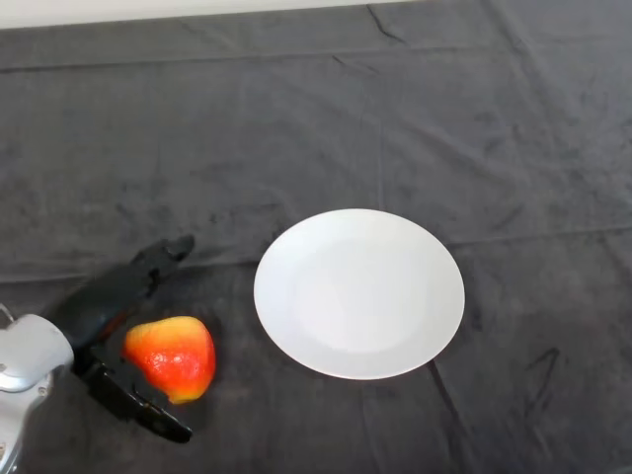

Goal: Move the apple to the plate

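A red and yellow apple [173, 355] lies on the dark cloth at the lower left, to the left of the white plate [358, 292]. The plate is bare. My left hand [99, 308] comes in from the lower left and lies around the apple: the fingers stretch out straight along its far side toward the plate, the thumb [138, 405] lies along its near side. The apple sits in the gap against the palm. The fingers are not curled round it.
The dark cloth [395, 118] covers the whole table, with folds at the back. A pale wall strip runs along the top edge.
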